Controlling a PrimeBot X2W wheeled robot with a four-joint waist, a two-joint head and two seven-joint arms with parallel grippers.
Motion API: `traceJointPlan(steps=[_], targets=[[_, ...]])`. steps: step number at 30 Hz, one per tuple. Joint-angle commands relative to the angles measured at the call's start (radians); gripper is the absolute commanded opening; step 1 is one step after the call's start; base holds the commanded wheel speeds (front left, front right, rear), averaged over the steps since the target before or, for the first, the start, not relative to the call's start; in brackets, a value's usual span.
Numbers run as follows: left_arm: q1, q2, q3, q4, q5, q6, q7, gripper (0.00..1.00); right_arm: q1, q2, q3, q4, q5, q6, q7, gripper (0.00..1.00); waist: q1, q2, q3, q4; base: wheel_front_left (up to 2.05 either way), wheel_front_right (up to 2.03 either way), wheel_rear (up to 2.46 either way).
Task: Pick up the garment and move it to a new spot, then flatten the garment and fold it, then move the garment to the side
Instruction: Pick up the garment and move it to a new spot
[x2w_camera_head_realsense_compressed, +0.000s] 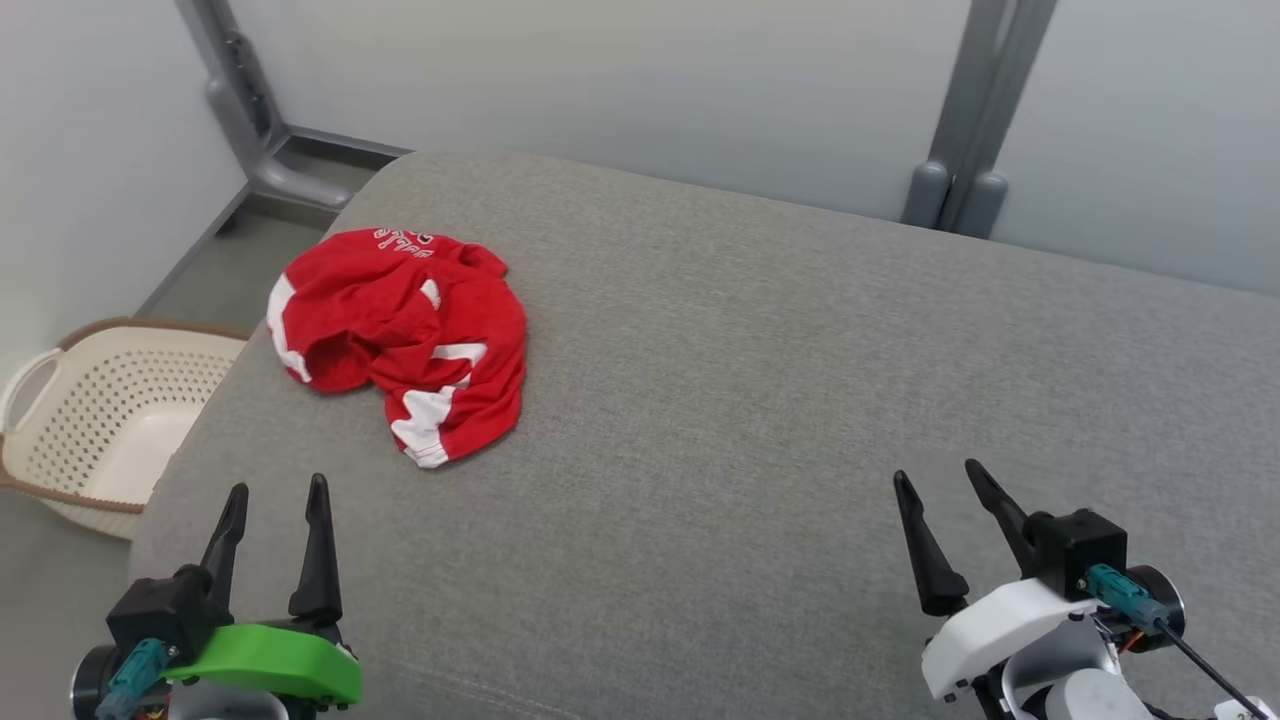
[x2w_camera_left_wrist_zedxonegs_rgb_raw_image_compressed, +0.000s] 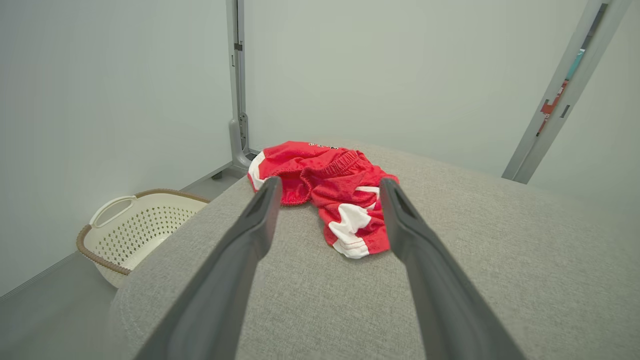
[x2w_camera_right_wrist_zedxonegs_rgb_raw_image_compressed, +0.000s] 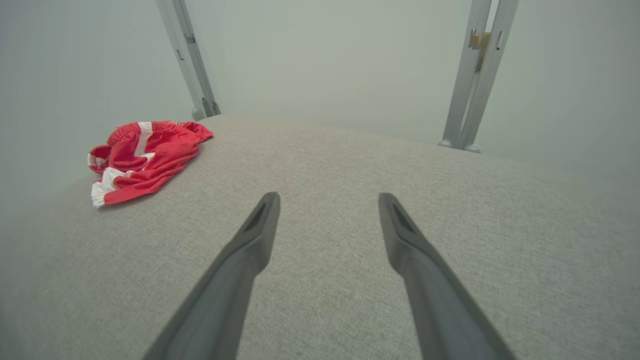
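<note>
The garment (x2w_camera_head_realsense_compressed: 400, 340) is a crumpled pair of red shorts with white stripes, lying bunched on the grey cushioned surface (x2w_camera_head_realsense_compressed: 760, 380) toward its far left. My left gripper (x2w_camera_head_realsense_compressed: 278, 487) hovers open at the lower left, short of the garment, nothing between its fingers. In the left wrist view the garment (x2w_camera_left_wrist_zedxonegs_rgb_raw_image_compressed: 330, 192) lies straight ahead beyond the open left gripper (x2w_camera_left_wrist_zedxonegs_rgb_raw_image_compressed: 327, 185). My right gripper (x2w_camera_head_realsense_compressed: 938, 477) is open at the lower right, far from the cloth. The right wrist view has the garment (x2w_camera_right_wrist_zedxonegs_rgb_raw_image_compressed: 142, 157) at far left and the open right gripper (x2w_camera_right_wrist_zedxonegs_rgb_raw_image_compressed: 327, 197) over bare fabric.
A cream perforated laundry basket (x2w_camera_head_realsense_compressed: 95, 420) stands on the floor off the surface's left edge, also the basket (x2w_camera_left_wrist_zedxonegs_rgb_raw_image_compressed: 132, 227) in the left wrist view. Grey metal frame posts (x2w_camera_head_realsense_compressed: 960, 110) rise against the pale walls behind. The surface's rounded left edge drops near the left gripper.
</note>
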Motion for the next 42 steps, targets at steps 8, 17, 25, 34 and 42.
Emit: traceJointPlan(steps=[8, 17, 25, 34, 42], targets=[[0.017, -0.006, 0.015, -0.01, 0.009, -0.002, 0.0, 1.0, -0.017, 0.002, -0.001, 0.023, 0.002, -0.001, -0.018, 1.0, 0.0, 0.0, 0.005, 0.117, 0.0, 0.0, 0.0], [0.005, -0.014, 0.025, 0.002, 0.006, -0.002, 0.0, 1.0, -0.015, -0.004, 0.0, 0.031, 0.001, -0.001, -0.013, 1.0, 0.0, 0.0, -0.005, 0.115, 0.0, 0.0, 0.0], [-0.058, -0.001, -0.015, 0.047, -0.01, -0.002, 0.007, 1.0, -0.017, -0.003, 0.007, 0.028, 0.003, -0.001, -0.009, 1.0, 0.0, 0.0, -0.002, 0.077, 0.0, 0.0, 0.0], [-0.362, 0.002, -0.041, 0.269, -0.106, -0.002, 0.165, 1.0, -0.079, -0.041, 0.04, -0.024, -0.015, -0.001, 0.033, 1.0, 0.0, 0.0, 0.11, -0.017, 0.0, 0.0, 0.0], [-0.646, 0.044, 0.0, 0.49, -0.169, 0.003, 0.254, 1.0, -0.178, -0.127, 0.101, -0.106, -0.011, -0.001, 0.1, 1.0, 0.0, 0.0, 0.294, -0.171, 0.0, 0.0, 0.0]])
